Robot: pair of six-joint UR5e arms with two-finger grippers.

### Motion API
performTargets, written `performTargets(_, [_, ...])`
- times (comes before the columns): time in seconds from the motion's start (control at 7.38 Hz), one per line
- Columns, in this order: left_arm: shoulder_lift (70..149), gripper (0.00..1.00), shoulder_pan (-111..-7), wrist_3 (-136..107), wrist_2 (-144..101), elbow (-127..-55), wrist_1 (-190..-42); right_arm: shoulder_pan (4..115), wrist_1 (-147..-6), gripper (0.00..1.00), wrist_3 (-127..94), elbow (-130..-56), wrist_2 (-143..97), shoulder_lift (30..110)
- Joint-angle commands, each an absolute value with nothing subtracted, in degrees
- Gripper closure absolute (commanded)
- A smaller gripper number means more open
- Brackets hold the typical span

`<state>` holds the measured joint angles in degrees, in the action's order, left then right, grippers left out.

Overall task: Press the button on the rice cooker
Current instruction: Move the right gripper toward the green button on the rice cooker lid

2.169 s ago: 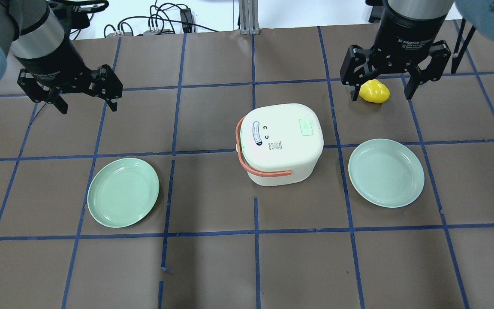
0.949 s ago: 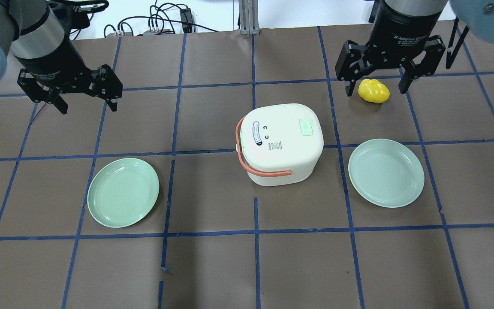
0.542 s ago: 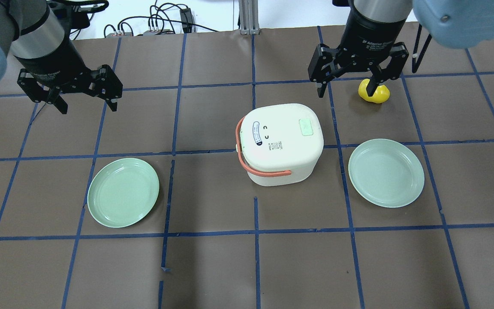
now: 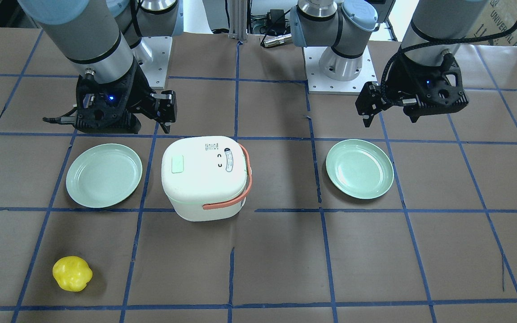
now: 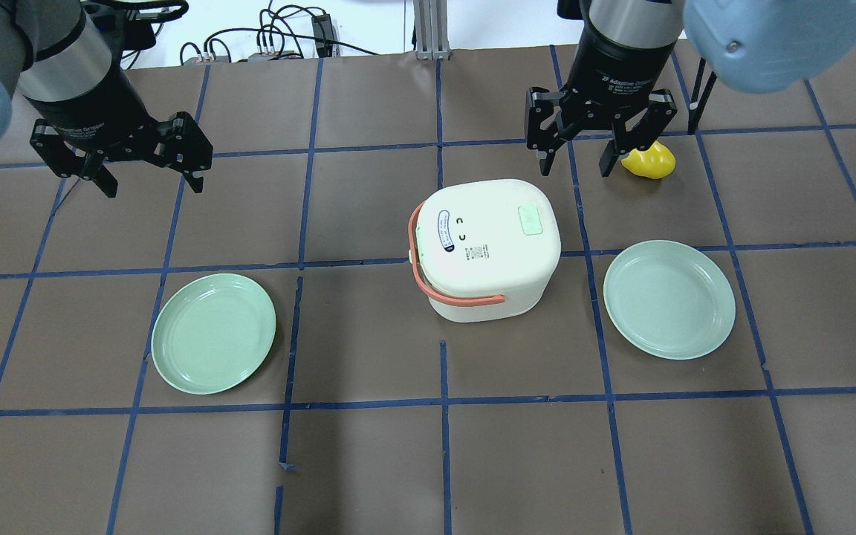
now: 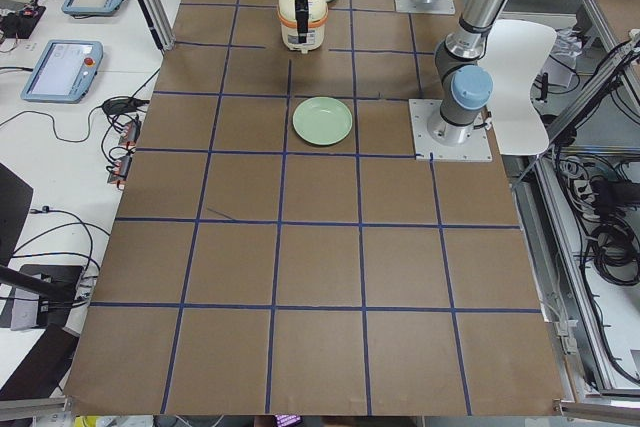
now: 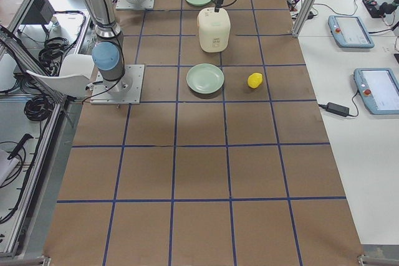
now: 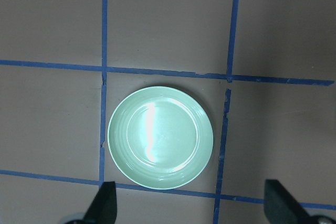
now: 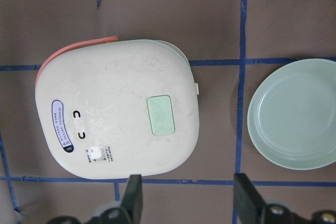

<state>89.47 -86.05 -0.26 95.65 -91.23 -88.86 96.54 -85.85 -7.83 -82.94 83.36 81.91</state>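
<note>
The white rice cooker (image 5: 484, 249) with an orange handle stands at the table's middle. Its pale green button (image 5: 530, 221) is on the lid's right part. My right gripper (image 5: 575, 167) is open and empty, hovering just past the cooker's far right corner and touching nothing. In the right wrist view the cooker (image 9: 115, 108) and its button (image 9: 160, 115) lie below the open gripper (image 9: 189, 198). My left gripper (image 5: 153, 186) is open and empty at the far left, high above a green plate (image 8: 160, 137).
Two green plates flank the cooker, one at the left (image 5: 212, 333) and one at the right (image 5: 669, 299). A yellow toy fruit (image 5: 651, 160) lies on the table beside the right gripper, partly behind its finger. Cables lie beyond the table's far edge.
My right gripper has moved left, from over the yellow fruit toward the cooker's far right corner, and stays open. The left arm, cooker and plates have not moved.
</note>
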Motion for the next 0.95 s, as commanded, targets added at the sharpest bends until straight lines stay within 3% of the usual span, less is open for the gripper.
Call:
performTargets(0.0, [89.47,0.0,-86.04,-0.26,95.71,-91.23,-88.86,97.29,-90.05,0.84,-9.23,-86.81,81.39,81.56])
performTargets(0.27, [89.47,0.0,-86.04,-0.26,95.71,-91.23,-88.86,97.29,-96.04,0.89,-9.14,-90.69,81.47,81.39])
performTargets(0.81, [89.47,0.0,-86.04,-0.26,95.71,-91.23,-88.86,97.29,-99.93,0.89,-8.44,-91.05,81.47,79.81])
